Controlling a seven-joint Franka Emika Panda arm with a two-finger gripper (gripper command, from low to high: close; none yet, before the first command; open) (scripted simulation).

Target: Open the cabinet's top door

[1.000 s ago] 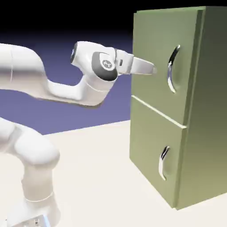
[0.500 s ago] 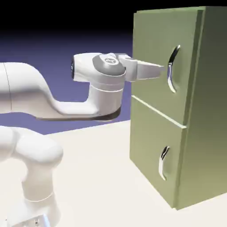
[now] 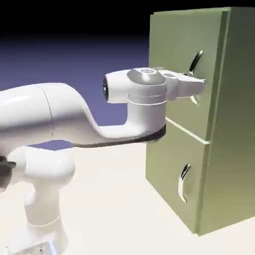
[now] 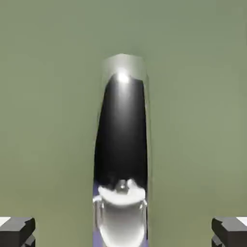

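The claw (image 3: 199, 84) is standing spread wide. In the hand view its two grey fingertips (image 4: 17, 230) are sitting in the bottom corners of the frame. The chrome handle (image 4: 123, 144) is running up the middle between them, with clear green door showing on either side. So the claw is straddling the handle and is not yet pinching it. No pad is showing contact with the metal.

In the exterior view the claw is reaching level from the middle of the frame to the right. It is covering the middle of the long curved handle, and the handle's two ends are showing above and below it. From that angle the hand is hiding the fingertips, so how deep they are sitting around the bar is hard to tell.

The top door (image 3: 172, 50) is lying flush with the cabinet (image 3: 234, 124) in the upper right of the frame, with no gap showing at its edge. The bottom door (image 3: 169, 164) is also lying shut below it.

The step in hand seems to be the grasp: the approach looks finished and the door is not yet opened. The next move is calling for the fingers to close squarely on the bar. After that comes a pull away from the cabinet face, following the door's arc so the polished, rounded handle is not slipping out of the pads.
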